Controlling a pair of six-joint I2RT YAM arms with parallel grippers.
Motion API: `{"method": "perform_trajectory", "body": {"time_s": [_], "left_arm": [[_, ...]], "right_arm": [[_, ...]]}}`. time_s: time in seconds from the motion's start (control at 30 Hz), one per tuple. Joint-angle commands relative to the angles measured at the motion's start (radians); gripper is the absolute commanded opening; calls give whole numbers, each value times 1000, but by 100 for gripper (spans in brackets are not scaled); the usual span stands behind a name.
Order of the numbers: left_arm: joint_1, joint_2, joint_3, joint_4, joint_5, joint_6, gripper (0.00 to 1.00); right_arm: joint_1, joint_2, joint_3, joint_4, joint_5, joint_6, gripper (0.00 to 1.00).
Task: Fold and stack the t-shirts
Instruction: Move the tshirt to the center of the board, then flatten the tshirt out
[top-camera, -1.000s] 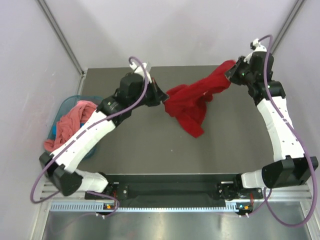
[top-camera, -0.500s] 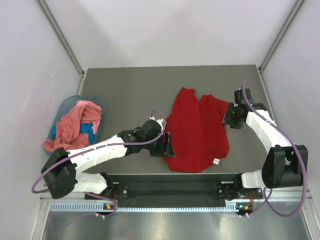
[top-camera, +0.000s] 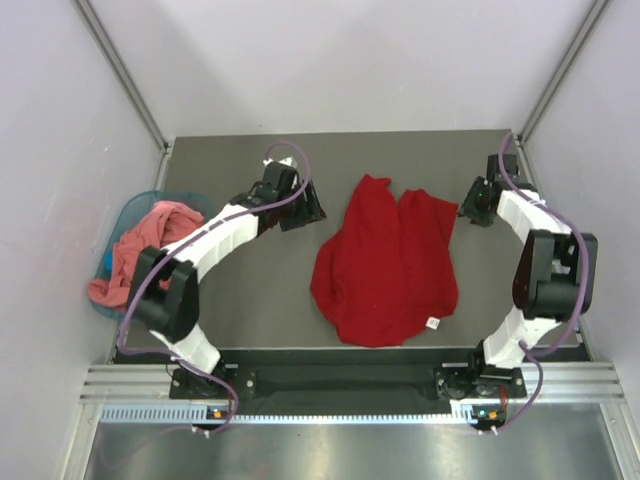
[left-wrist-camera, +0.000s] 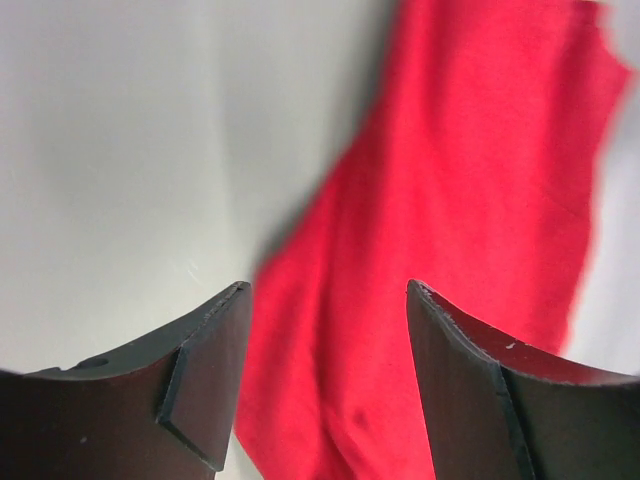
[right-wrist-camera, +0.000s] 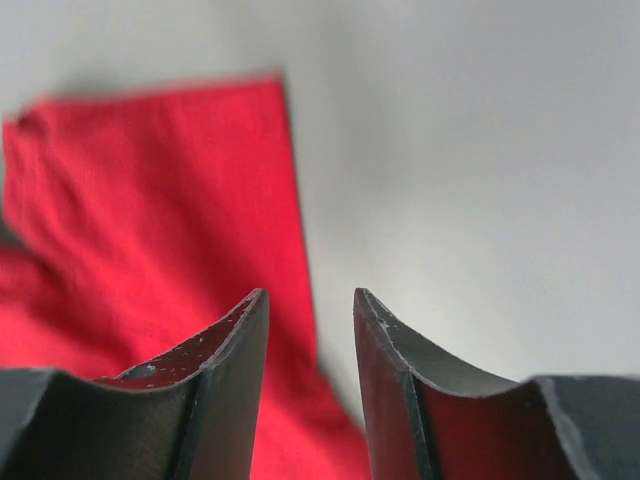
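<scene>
Moved: left gripper (top-camera: 305, 207) has left the shirt's near edge for its far-left side | Jaws: left and right gripper (top-camera: 468, 210) both parted, empty | Deep red soft cloth t-shirt (top-camera: 385, 265) lies rumpled on the table between them | Risk: folding over wrinkles would likely skew the fold.

Top camera: high, behind the arm bases (top-camera: 480, 375), looks steeply down; whole tabletop (top-camera: 250, 290) in frame, distant.

Left wrist camera: close and low, looks out between the fingers of the left end effector (left-wrist-camera: 327, 300) onto the red shirt (left-wrist-camera: 450, 200).

Right wrist camera: likewise, past the right end effector (right-wrist-camera: 310, 300); shirt edge, bare tabletop.

All three share the red shirt.
</scene>
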Motion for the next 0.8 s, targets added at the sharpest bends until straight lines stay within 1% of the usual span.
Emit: {"method": "perform_trajectory", "body": {"time_s": [0.0, 0.07, 0.13, 0.27, 0.37, 0.47, 0.6, 0.63, 0.77], "left_arm": [[23, 115, 107, 44, 70, 74, 68], [25, 185, 170, 29, 86, 100, 68], [25, 224, 196, 31, 104, 106, 67], [25, 305, 238, 38, 115, 111, 67], [25, 374, 259, 41, 121, 117, 67], [26, 413, 282, 54, 147, 111, 66], [23, 450, 298, 77, 178, 106, 66], [23, 456, 301, 80, 187, 108, 66], [23, 482, 310, 86, 224, 103, 65]], "right_arm": [[-30, 103, 96, 121, -68, -20, 40], [-33, 185, 145, 166, -99, -37, 39], [-32, 238, 199, 169, -122, -52, 38], [-32, 298, 228, 192, -87, -62, 38], [-26, 353, 264, 175, -41, -69, 36], [-9, 379, 281, 160, 13, -81, 34], [-1, 414, 288, 168, -4, -80, 30], [-1, 424, 314, 142, -1, -83, 27], [-1, 431, 337, 126, -13, -88, 25]]}}
